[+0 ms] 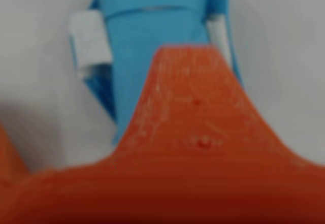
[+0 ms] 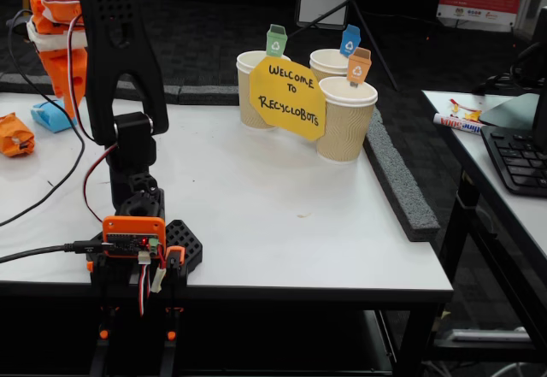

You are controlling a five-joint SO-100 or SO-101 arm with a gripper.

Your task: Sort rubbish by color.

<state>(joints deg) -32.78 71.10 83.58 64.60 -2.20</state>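
Two wads of rubbish lie near the left edge of the worktop in the fixed view: a light blue wad and, nearer the front, an orange wad. My claw is lowered directly over the light blue wad. In the blurred wrist view, the light blue wad lies just beyond my orange fingertip; whether my claw is wide, narrow or holding it, I cannot tell. Three paper cups with a yellow sign stand near the far right corner.
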